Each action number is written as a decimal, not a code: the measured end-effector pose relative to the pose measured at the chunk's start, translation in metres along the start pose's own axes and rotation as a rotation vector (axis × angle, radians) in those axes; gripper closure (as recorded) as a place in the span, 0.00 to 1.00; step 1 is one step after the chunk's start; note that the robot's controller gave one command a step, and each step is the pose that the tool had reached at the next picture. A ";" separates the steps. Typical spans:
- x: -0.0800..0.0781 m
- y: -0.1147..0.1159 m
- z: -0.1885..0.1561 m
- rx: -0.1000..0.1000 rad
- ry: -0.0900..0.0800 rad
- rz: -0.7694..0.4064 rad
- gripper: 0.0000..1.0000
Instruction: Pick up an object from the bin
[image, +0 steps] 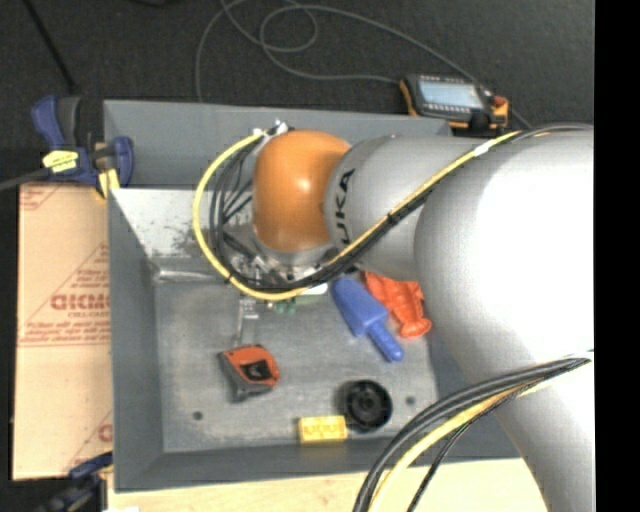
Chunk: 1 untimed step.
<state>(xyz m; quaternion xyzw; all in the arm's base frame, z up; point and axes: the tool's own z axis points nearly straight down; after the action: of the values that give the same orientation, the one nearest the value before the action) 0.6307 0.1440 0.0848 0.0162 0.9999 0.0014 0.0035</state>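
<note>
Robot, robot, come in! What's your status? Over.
Gripper over bin floor, left of middle. Orange-and-black thing lies just nearer the camera, not held. Blue thing and orange toy off to view's right, clear.

- The silver arm comes in from the right of the frame, its broad links spanning the right half and reaching toward the centre
- A rounded orange cover caps its end, upper centre
- Yellow and black cables loop round the cover's left side
- The tool pokes out below the cover, left of centre, mostly hidden
</note>
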 end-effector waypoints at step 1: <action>0.000 0.000 0.000 0.000 0.000 0.001 0.00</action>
<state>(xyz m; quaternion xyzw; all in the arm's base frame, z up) 0.6306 0.1440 0.0848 0.0166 0.9999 0.0014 0.0034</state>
